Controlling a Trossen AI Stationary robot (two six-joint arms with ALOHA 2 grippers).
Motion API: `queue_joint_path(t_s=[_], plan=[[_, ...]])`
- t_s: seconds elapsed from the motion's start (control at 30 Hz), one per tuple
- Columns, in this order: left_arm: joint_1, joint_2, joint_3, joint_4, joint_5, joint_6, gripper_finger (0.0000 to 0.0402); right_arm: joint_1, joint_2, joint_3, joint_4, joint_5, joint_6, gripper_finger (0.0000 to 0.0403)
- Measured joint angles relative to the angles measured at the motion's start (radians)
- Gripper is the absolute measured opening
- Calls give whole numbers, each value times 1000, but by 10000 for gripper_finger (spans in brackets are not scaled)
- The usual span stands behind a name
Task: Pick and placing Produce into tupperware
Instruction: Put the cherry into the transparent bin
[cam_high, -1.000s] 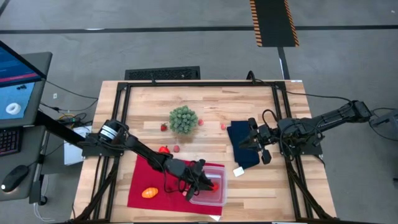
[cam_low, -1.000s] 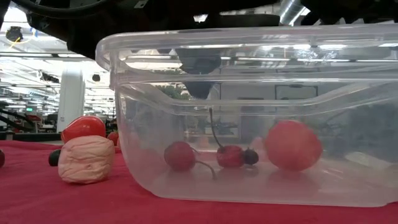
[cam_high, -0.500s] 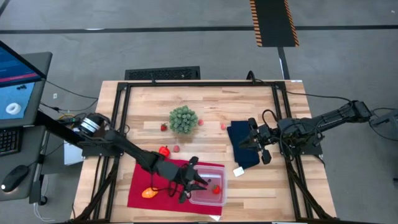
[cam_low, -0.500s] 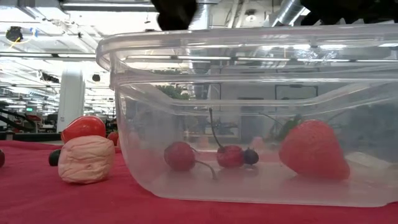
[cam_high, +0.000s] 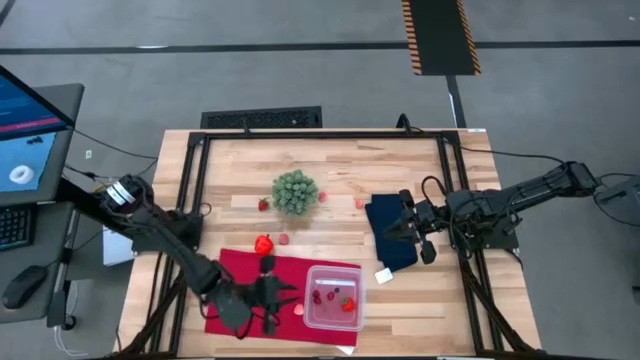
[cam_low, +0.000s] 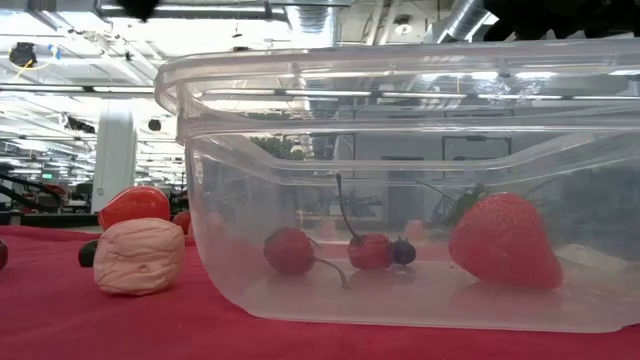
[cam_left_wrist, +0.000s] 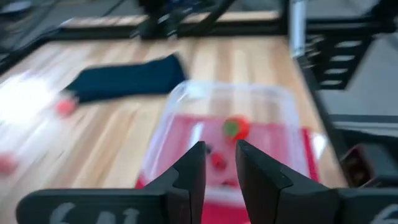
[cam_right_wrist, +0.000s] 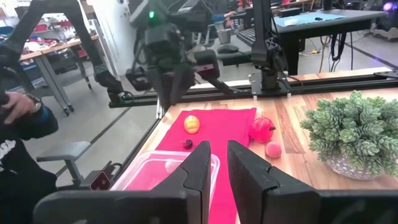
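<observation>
Your left claw (cam_high: 268, 292) hangs over the red cloth (cam_high: 236, 268) just beside the tupperware (cam_high: 334, 298), its fingers nearly closed and holding nothing. The tupperware holds a strawberry (cam_low: 503, 241) and cherries (cam_low: 330, 249). Your right claw (cam_high: 403, 226) waits over the blue cloth (cam_high: 392, 251), fingers narrowly apart and empty.

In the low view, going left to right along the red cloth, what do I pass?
Beige lumpy piece with a red fruit behind it → tupperware wall → inside it, a cherry → a second cherry → the strawberry.
</observation>
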Motion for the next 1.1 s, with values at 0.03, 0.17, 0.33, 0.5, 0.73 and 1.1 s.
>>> queue_joint_path(t_s=[0.03,0.17,0.33,0.5,0.73,1.1], plan=[[-20,0,0,-43,-37,-50,79,0,0,0,2,0,0,77],[-87,0,0,-235,-111,-230,79,0,0,0,2,0,0,77],[-153,1,0,-356,-39,-284,79,0,0,0,2,0,0,77],[-193,1,0,-355,124,-292,79,-1,0,0,2,1,-7,77],[-204,2,0,-370,219,-385,79,-35,0,0,2,20,-34,77],[-198,147,0,-369,287,-291,79,-79,0,0,-6,19,-36,77]])
